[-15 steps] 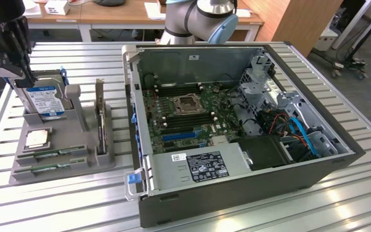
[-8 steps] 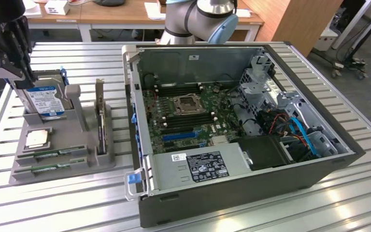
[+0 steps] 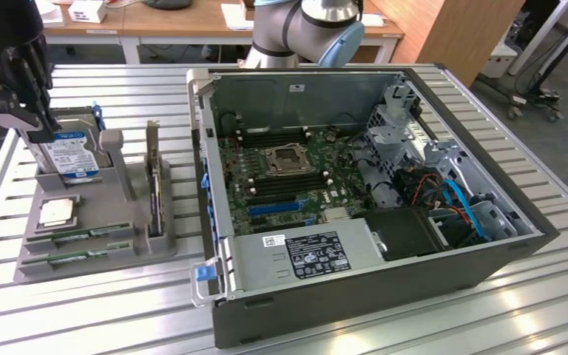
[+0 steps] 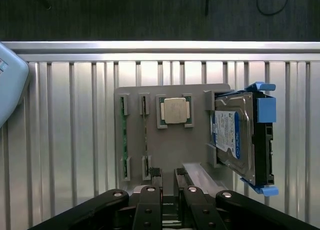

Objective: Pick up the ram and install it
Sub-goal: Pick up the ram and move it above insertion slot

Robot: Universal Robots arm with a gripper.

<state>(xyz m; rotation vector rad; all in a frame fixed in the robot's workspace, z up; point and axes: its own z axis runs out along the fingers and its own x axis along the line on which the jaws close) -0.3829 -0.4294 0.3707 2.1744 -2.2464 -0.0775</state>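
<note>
Two green ram sticks (image 3: 79, 235) (image 3: 67, 257) lie in slots at the near end of the grey holder (image 3: 116, 196) on the exterior view's left. In the wrist view the ram (image 4: 122, 140) stands edge-on in the holder, with a second stick (image 4: 145, 140) beside it. My gripper (image 3: 32, 129) hangs high above the holder, between the ram and the hard drive. In the wrist view my gripper (image 4: 168, 176) is open, with a narrow gap and nothing between the fingers (image 4: 154, 182).
The holder also carries a silver hard drive with a blue label (image 3: 70, 157), a CPU chip (image 3: 57, 212) and an upright expansion card (image 3: 153, 177). The open computer case (image 3: 363, 296) with its motherboard (image 3: 284, 163) stands on the slatted metal table (image 3: 86, 325), just to the holder's right in the exterior view.
</note>
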